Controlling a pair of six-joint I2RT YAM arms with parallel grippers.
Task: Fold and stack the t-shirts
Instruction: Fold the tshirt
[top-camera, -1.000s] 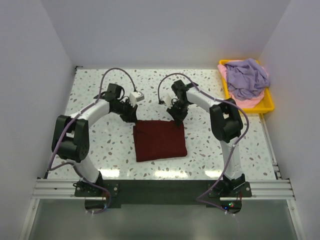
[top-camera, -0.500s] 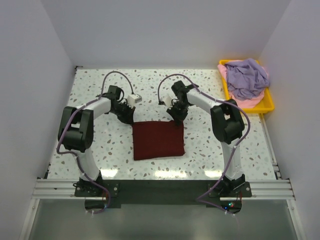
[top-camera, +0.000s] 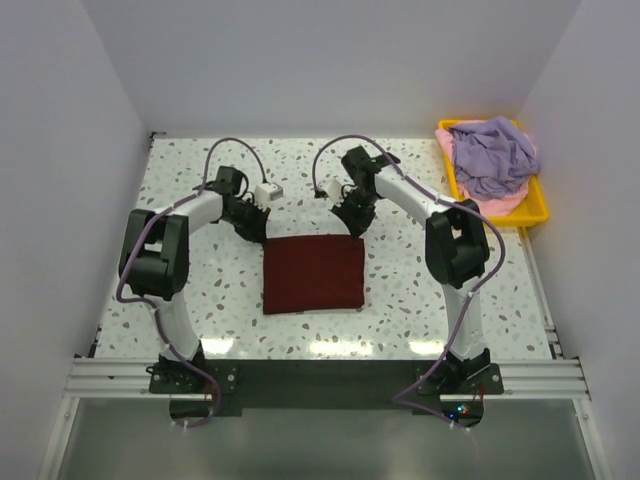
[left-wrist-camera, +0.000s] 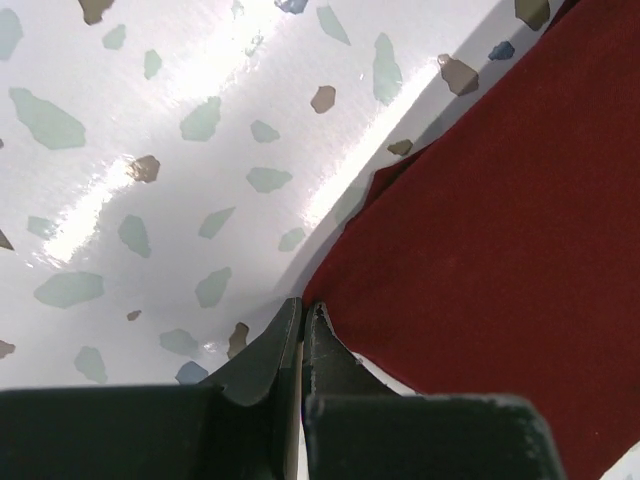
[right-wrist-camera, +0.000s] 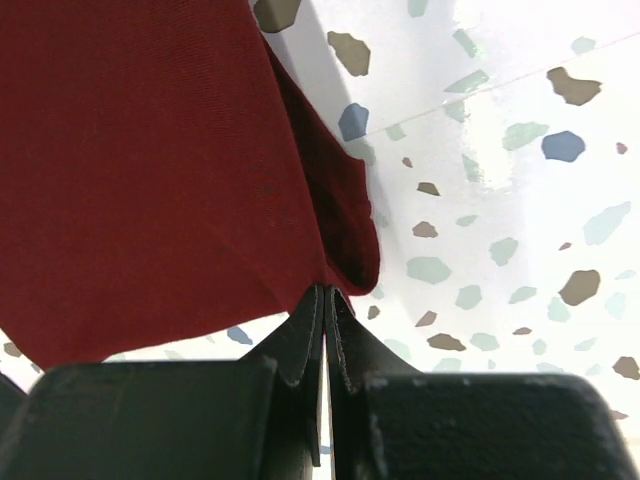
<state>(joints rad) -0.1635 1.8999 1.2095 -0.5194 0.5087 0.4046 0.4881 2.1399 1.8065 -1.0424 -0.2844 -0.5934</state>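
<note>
A dark maroon t-shirt (top-camera: 312, 275) lies folded into a rectangle on the speckled table between the two arms. My left gripper (top-camera: 258, 232) sits low at its far left corner, jaws pressed together with the cloth's corner (left-wrist-camera: 500, 200) drawn up to their tips (left-wrist-camera: 303, 305). At the far right corner my right gripper (top-camera: 353, 225) is shut too, the maroon cloth (right-wrist-camera: 150, 150) tented to its tips (right-wrist-camera: 326, 290). A lavender t-shirt (top-camera: 492, 155) lies crumpled over a pale pink t-shirt (top-camera: 503, 205) in the tray.
The yellow tray (top-camera: 538, 214) stands at the far right corner against the wall. White walls close in the table on the left, back and right. A metal rail with both arm bases runs along the near edge.
Both grippers have drawn back toward the far side with the maroon shirt's corners. The shirt has slid slightly left and away and now lies squarer.
</note>
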